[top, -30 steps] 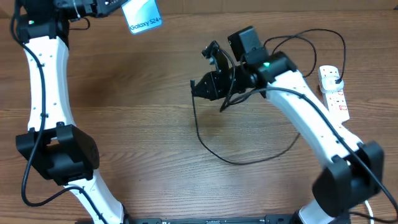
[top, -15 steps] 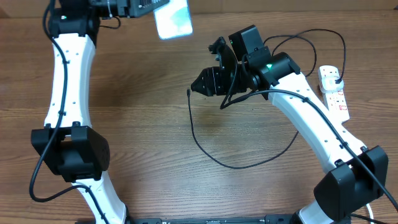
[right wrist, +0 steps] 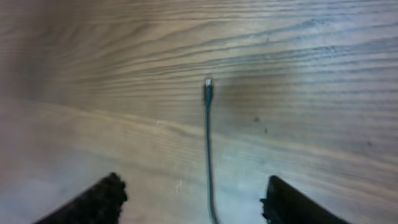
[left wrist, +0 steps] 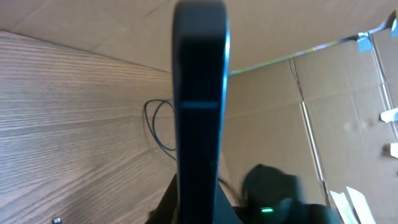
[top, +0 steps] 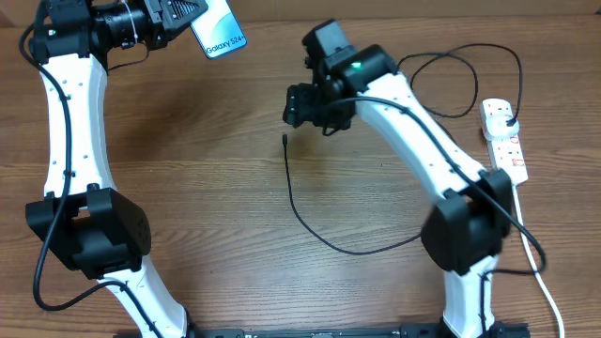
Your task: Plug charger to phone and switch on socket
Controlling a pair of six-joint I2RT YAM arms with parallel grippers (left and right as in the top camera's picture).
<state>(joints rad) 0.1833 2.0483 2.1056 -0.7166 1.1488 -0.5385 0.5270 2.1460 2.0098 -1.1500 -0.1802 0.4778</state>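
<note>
Left gripper (top: 191, 19) clamps phone (top: 219, 36); right gripper (right wrist: 196, 198), wrist view only, spread above charger (right wrist: 208, 137)

Phone (top: 217, 36) held at the far-left corner by the left gripper (top: 195, 21), light blue screen tilted, right gripper (top: 296, 103) poised just beyond the tip of the thin black cable (top: 286, 169), cable looped across the wooden table (top: 188, 188), white power strip (top: 507, 145) laid at the right edge.

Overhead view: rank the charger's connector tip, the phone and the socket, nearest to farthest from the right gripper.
From the right gripper:
1. Charger's connector tip, just below it in frame.
2. Phone, held at upper left.
3. Socket, far right edge.
</note>
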